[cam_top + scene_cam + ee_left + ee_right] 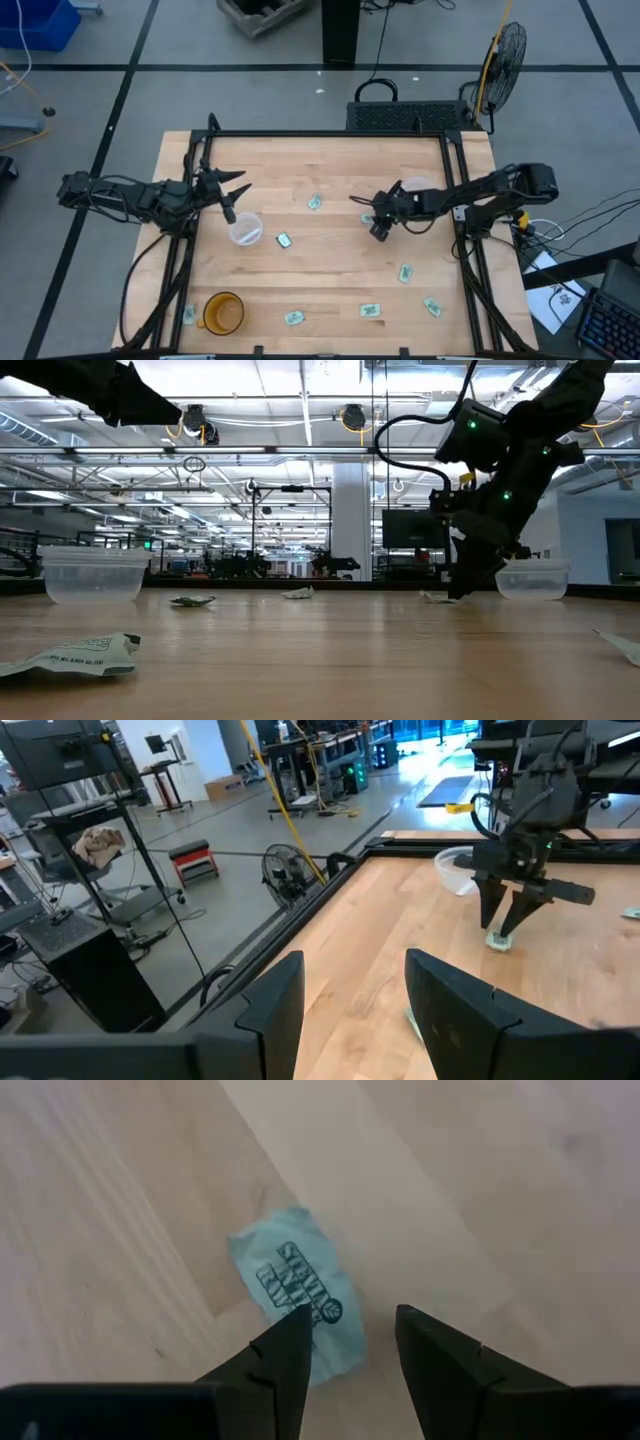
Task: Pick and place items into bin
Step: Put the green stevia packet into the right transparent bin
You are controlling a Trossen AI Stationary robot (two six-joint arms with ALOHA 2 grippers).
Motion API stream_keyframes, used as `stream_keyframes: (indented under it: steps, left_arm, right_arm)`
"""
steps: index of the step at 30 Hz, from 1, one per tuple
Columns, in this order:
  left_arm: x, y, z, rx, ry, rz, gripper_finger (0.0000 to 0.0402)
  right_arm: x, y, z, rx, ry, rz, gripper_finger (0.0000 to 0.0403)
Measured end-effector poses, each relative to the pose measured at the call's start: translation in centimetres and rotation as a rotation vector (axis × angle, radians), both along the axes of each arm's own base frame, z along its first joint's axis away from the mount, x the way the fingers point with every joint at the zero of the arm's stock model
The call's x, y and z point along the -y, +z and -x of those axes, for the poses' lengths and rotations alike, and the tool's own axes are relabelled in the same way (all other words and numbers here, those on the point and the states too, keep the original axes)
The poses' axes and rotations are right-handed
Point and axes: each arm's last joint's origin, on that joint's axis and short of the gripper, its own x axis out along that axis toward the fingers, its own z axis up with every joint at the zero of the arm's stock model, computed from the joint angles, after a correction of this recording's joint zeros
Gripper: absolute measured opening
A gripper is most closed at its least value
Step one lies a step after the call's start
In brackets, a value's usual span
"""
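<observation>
Right gripper (350, 1342) open — over packet (297, 1293), print illegible.

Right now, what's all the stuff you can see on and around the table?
packets: eight seen, pale green and white, scattered flat over the table
clear tubs: two, see-through, one left of middle, one by the right arm
orange cup: one, near the front left corner
fan: one, dark, on the floor behind the table
black crate: one, behind the back edge
left gripper: open, above the left tub
right gripper: open, low over one packet
</observation>
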Motion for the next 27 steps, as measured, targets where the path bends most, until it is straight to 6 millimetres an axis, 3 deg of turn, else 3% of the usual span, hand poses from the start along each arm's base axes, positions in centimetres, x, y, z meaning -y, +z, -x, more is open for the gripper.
stream_keyframes:
  steps: [7, 15, 17, 21, 27]
  left_arm:
    - [0.0, 0.0, 0.0, 0.000, 0.000, 0.000, 0.0182]
    - [0.0, 0.0, 0.0, 0.002, -0.001, 0.004, 0.0182]
    - [0.0, 0.0, 0.0, 0.002, -0.001, 0.004, 0.0182]
    - [0.0, 0.0, 0.0, 0.002, -0.001, 0.004, 0.0182]
    - [0.0, 0.0, 0.0, 0.002, -0.001, 0.004, 0.0182]
  right_arm:
    - [0.1, -0.2, -0.1, 0.008, -0.053, 0.029, 0.0125]
    - [0.2, -0.1, -0.2, 0.030, -0.095, 0.027, 0.0016]
    - [0.2, 0.2, -0.2, 0.047, -0.091, 0.030, 0.0006]
    - [0.2, 1.4, -0.2, 0.111, -0.071, 0.042, 0.0005]
    - [0.2, 5.0, 0.6, 0.254, -0.025, 0.082, 0.0001]
